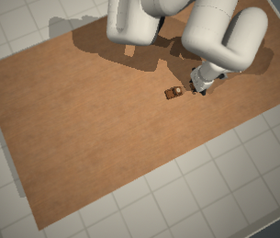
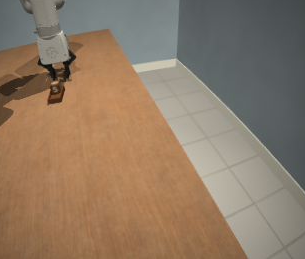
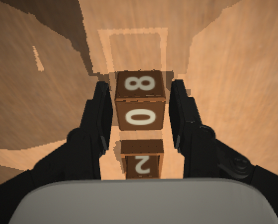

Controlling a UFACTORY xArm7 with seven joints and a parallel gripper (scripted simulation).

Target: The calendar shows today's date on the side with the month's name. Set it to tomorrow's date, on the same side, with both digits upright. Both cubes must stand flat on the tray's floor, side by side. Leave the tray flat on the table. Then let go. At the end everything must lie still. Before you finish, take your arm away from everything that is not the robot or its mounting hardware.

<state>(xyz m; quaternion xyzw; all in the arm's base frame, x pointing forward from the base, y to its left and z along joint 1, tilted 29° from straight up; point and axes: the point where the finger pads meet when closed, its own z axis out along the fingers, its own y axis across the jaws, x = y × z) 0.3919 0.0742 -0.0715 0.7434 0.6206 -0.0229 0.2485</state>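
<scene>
Fingers: the black fingers of the gripper (image 3: 138, 116) stand about half apart, one on each side of a date cube (image 3: 140, 100). A thin gap shows on both sides, so they look set around the cube, not clamped on it.
Cube between the fingers: top face reads 0, the face toward the camera reads 8. I cannot tell whether it rests on something or hangs.
Second cube: a cube showing 2 (image 3: 142, 161) sits just below the first in the wrist view, farther from the camera, partly cut off by the wrist housing.
Tray: the small brown calendar tray (image 1: 170, 94) lies on the tabletop (image 1: 95, 134), just beside the gripper in the top view; the exterior view shows it below the fingers. The month side is too small to read.
Risk, slipping: the gaps suggest no firm hold; if the arm lifts, the cube could stay behind or tip.
Risk, wrong face: turning the cube carelessly could leave a digit upside down or the wrong number on the month side.
Risk, knocking: the cubes sit close; a finger coming down could nudge the 2 cube or shift the tray.
Materials: cubes are dark brown wood with pale painted digits and sharp edges; tabletop is warm wood grain; fingers are matte black, the arm (image 1: 210, 24) glossy white and rounded.
</scene>
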